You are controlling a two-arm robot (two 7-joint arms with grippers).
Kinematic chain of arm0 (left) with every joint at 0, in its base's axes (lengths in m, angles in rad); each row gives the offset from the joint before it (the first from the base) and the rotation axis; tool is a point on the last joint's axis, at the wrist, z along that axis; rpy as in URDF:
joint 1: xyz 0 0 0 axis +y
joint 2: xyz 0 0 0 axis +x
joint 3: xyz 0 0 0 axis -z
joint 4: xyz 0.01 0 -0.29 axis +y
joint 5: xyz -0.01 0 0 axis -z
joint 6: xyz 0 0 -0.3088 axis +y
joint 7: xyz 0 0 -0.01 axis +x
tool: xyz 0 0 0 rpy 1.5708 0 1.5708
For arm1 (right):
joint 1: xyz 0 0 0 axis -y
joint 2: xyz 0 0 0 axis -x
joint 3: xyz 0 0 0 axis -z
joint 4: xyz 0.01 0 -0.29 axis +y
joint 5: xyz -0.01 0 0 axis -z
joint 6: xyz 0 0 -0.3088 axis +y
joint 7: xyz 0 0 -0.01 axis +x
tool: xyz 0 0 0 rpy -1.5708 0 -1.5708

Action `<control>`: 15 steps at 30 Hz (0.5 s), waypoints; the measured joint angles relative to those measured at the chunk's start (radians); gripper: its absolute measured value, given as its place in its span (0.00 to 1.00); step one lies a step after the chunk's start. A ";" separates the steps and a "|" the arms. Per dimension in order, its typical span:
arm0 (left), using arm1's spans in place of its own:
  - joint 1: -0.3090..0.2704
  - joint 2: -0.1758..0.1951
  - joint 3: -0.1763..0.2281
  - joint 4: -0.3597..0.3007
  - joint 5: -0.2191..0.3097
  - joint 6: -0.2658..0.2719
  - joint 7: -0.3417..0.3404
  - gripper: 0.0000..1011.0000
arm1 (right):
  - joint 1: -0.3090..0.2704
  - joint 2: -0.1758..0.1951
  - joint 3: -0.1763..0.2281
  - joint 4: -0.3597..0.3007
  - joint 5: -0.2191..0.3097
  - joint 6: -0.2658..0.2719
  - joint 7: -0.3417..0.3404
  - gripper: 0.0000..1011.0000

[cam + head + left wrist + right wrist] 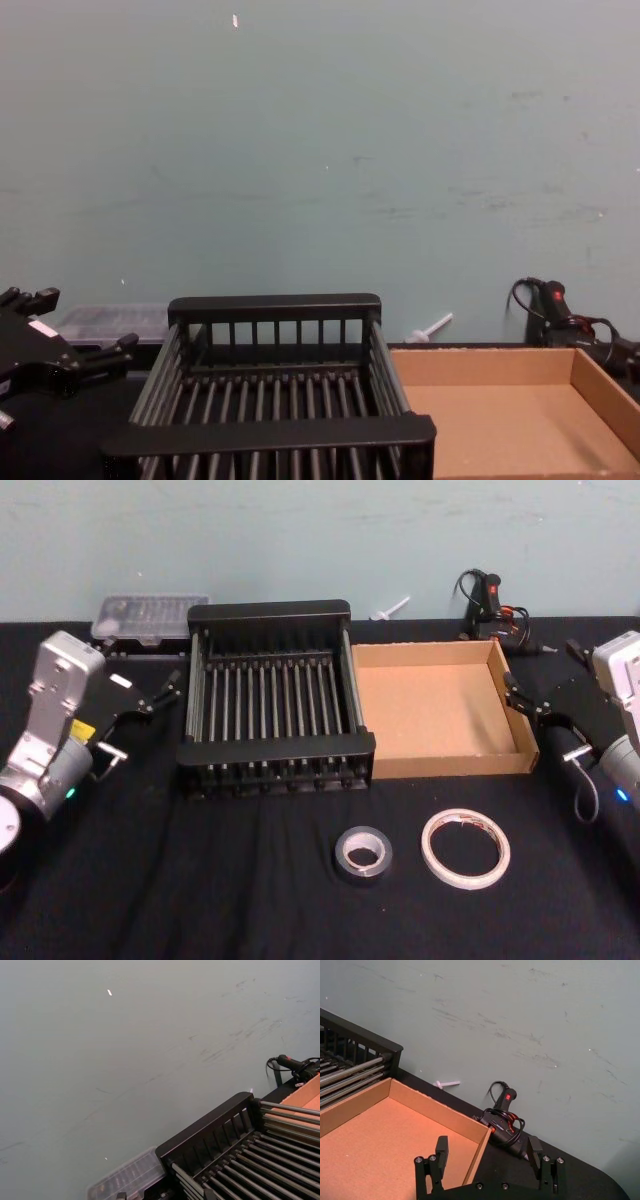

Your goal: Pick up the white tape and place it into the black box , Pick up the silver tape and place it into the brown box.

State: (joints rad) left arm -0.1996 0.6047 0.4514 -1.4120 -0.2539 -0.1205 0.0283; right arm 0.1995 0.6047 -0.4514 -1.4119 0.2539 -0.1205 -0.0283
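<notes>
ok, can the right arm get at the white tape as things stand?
Probably yes. The white tape lies flat on open cloth in front of the brown box, apart from the silver tape. The right claw, open, hovers by the box's right wall, with nothing between.

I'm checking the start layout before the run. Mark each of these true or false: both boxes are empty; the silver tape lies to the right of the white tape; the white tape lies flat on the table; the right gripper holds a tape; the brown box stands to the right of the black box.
1. Both boxes are empty. True: the black box and the brown box hold nothing.
2. The silver tape lies to the right of the white tape. False: the silver tape lies left of the white tape.
3. The white tape lies flat on the table. True.
4. The right gripper holds a tape. False: the right gripper is open and empty, beside the brown box.
5. The brown box stands right of the black box. True.
</notes>
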 joint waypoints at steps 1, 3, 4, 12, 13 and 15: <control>0.000 0.000 0.000 0.000 0.000 0.000 0.000 0.99 | 0.000 0.000 0.000 0.000 0.000 0.000 0.000 0.99; 0.000 0.000 0.000 0.000 0.000 0.000 0.000 0.99 | 0.000 0.000 0.000 0.000 0.000 0.000 0.000 0.99; 0.000 0.000 0.000 0.000 0.000 0.000 0.000 0.99 | 0.000 0.000 0.000 0.000 0.000 0.000 0.000 0.99; 0.000 0.000 0.000 0.000 0.000 0.000 0.000 0.99 | 0.000 0.000 0.000 0.000 0.000 0.000 0.000 0.99; 0.000 0.000 0.000 0.000 0.000 0.000 0.000 0.99 | 0.000 0.000 0.000 0.000 0.000 0.000 0.000 0.99; 0.000 0.000 0.000 0.000 0.000 0.000 0.000 0.99 | 0.000 0.000 0.000 0.000 0.000 0.000 0.000 0.99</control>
State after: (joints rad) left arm -0.1995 0.6047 0.4514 -1.4120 -0.2539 -0.1205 0.0283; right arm 0.1995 0.6047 -0.4514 -1.4119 0.2539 -0.1205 -0.0283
